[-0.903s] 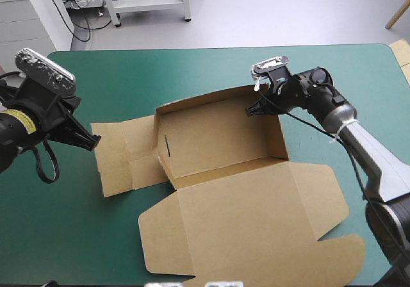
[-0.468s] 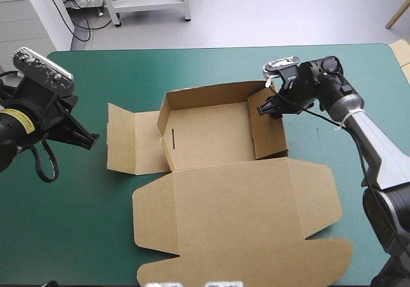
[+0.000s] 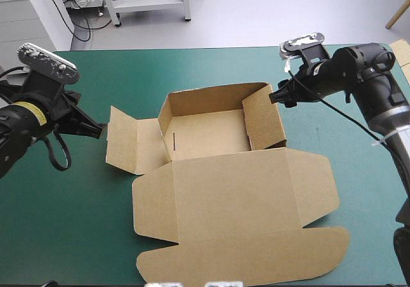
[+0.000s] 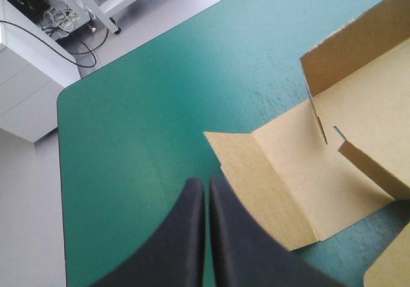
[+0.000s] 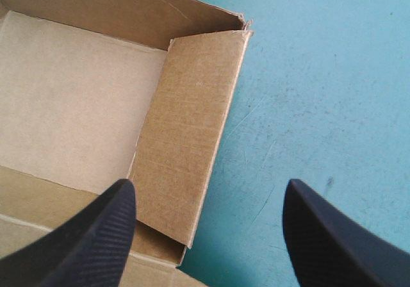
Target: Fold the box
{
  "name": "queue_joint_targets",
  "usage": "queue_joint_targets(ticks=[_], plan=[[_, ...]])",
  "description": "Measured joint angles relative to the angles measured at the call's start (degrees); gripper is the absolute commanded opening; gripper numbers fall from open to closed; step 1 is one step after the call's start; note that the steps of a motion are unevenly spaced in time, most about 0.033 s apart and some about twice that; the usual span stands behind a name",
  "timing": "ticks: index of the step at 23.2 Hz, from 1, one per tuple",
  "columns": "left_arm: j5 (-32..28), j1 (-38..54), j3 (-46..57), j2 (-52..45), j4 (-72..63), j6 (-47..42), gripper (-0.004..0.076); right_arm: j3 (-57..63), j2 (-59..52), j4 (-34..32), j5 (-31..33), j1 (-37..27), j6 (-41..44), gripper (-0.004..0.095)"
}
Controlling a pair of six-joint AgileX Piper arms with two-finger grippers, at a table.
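Bare teal-green cover lies open beyond and right of the box; its raised walls bar level entry, interior open from above.

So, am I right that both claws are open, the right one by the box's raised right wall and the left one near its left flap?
Not quite: the left claw is shut, as the left wrist view shows. The right claw is indeed open by the raised right wall of the box.
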Motion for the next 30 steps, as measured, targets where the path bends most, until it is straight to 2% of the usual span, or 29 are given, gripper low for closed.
queue_joint_targets(ticks=[9,15,20,30], plan=[[0.30,0.00,0.00,3.23,0.06,-2.03,0.0007,-0.07,1.08,-0.39,1.40,0.00,1.20,0.0609],[0.94,0.00,0.00,3.23,0.66,-2.94,0.0007,-0.07,13.66,0.03,0.56,0.00,2.51,0.0609],[0.94,0.00,0.00,3.23,0.61,-2.94,0.0007,-0.07,21.30,0.14,-2.71,0.00,2.59,0.0609],[0.94,0.00,0.00,3.23,0.21,-2.98,0.0007,-0.07,22.49,1.02,-3.49,0.00,2.36,0.0581]])
